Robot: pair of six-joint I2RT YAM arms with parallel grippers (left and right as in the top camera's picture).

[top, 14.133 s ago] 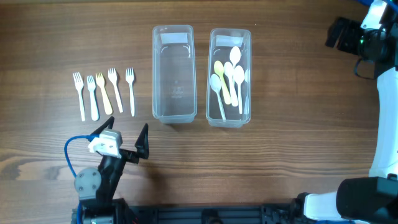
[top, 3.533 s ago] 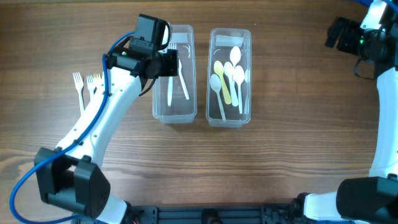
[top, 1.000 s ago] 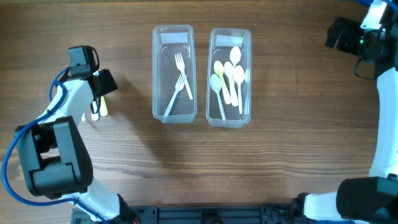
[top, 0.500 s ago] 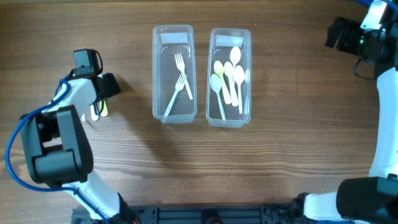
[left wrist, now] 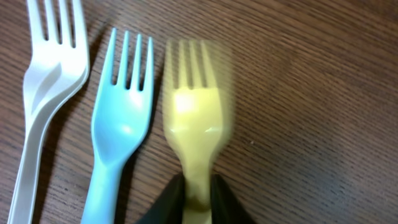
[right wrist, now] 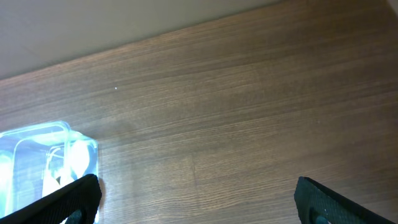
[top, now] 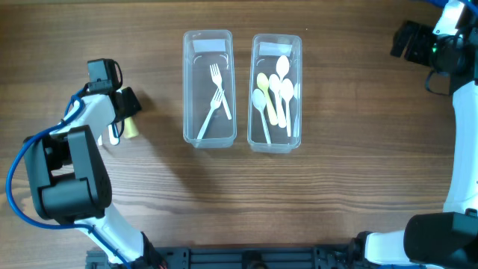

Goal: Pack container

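Note:
Three forks lie side by side on the wood in the left wrist view: a white fork (left wrist: 46, 81), a light blue fork (left wrist: 121, 124) and a yellow fork (left wrist: 194, 118), which is blurred. My left gripper (left wrist: 199, 198) is shut on the yellow fork's handle, at the table's left (top: 123, 104). The handle end (top: 130, 128) sticks out below the gripper in the overhead view. The left clear container (top: 187, 90) holds two white forks (top: 216, 97). The right clear container (top: 300, 90) holds several spoons (top: 276, 93). My right gripper (right wrist: 196, 199) hangs open over bare wood, far right.
The left arm (top: 82, 127) covers most of the fork row from above. The right arm (top: 448, 45) stands at the top right corner. A corner of the spoon container (right wrist: 50, 162) shows in the right wrist view.
My left gripper's jaws have closed on the yellow fork's handle. The handle end has shifted slightly right. The right arm has not moved.

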